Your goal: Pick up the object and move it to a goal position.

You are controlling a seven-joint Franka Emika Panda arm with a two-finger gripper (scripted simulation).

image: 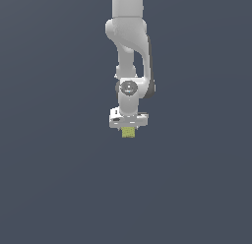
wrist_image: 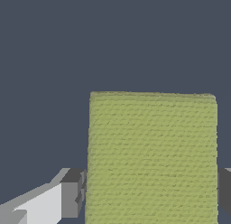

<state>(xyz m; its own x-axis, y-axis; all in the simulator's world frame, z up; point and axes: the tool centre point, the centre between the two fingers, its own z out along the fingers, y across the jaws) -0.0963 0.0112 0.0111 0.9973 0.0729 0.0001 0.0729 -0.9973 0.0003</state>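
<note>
The white robot arm point(image: 129, 56) hangs straight down over a plain dark gray floor point(image: 49, 189). At its low end, the gripper point(image: 128, 132) is squeezing the object point(image: 128, 132), a small yellow-green block. The block sticks out just under the white gripper body and is narrower than it. Up close, the block point(wrist_image: 152, 157) looks bumpy, with a dark finger pad point(wrist_image: 75, 193) touching each side.

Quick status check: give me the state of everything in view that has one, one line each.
Pincer: pointing down, fingers against both sides of the block, shut on it.
Yellow-green block: between the pincer's fingers, sticking out below the pincer in the exterior view; whether it is lifted or resting on the surface cannot be told.
Arm: reaching down from the top of the exterior view.
</note>
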